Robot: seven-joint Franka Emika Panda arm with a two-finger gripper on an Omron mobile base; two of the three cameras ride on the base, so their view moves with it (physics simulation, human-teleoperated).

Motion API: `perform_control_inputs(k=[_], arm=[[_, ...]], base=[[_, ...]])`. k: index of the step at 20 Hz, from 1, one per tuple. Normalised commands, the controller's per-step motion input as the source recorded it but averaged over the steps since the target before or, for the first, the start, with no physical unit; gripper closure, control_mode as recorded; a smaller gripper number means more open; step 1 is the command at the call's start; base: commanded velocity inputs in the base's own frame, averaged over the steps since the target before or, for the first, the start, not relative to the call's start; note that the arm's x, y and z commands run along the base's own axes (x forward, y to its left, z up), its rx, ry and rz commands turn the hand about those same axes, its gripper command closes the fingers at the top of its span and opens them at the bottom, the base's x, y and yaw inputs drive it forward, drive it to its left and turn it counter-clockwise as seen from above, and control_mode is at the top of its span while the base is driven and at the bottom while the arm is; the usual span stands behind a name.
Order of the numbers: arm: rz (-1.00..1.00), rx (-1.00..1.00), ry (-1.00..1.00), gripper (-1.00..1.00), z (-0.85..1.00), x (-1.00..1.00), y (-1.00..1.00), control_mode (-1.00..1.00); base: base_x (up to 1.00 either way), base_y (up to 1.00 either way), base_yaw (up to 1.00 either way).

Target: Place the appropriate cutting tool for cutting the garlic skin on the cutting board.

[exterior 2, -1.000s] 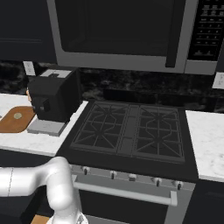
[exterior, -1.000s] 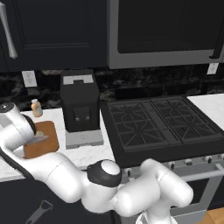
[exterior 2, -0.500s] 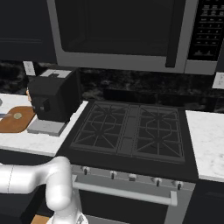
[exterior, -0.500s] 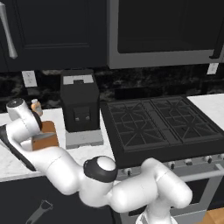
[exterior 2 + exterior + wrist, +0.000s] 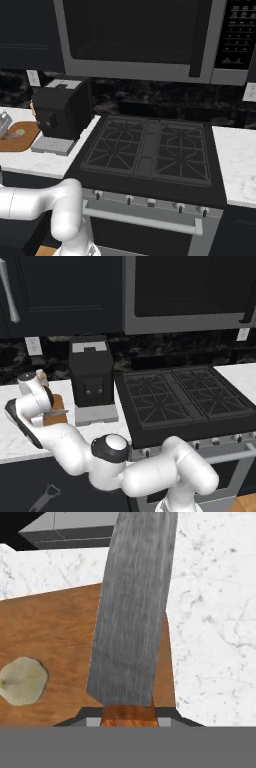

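Evidently the knife (image 5: 132,607) was pinched at its orange handle by the gripper (image 5: 130,717) and held above the cutting board (image 5: 50,637), centre of the hand view; release onto the board was judged still outstanding. One knife, one garlic (image 5: 22,680) at lower left and one board were counted.

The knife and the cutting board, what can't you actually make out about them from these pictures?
- Knife tip: cut off by the hand view's top edge.
- Whether the blade touches the cutting board: undecidable in the hand view.
- Board's left part: left base view, hidden behind the arm.
- Garlic: too small for detail in the right base view.
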Motion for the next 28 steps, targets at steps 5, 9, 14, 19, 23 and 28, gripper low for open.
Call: perform_control_inputs(k=[5, 9, 14, 19, 23, 28], arm=[[0.00, 0.00, 0.00, 1.00, -0.37, 0.16, 0.00, -1.00], [0.00, 0.00, 0.00, 1.00, -0.38, 0.04, 0.00, -1.00], [0.00, 0.00, 0.00, -1.00, -0.25, 0.01, 0.00, -1.00], [0.00, 0.01, -0.03, -1.00, 0.12, -0.26, -0.02, -1.00], [-0.02, 0.00, -0.14, -1.00, 0.72, -0.78, -0.20, -1.00], [-0.03, 0.01, -0.15, -1.00, 0.61, -0.78, -0.50, -1.00]], base=[[0.00, 0.00, 0.00], [0.00, 0.00, 0.00], [0.00, 0.00, 0.00], [0.00, 0.00, 0.00], [0.00, 0.00, 0.00], [0.00, 0.00, 0.00]])
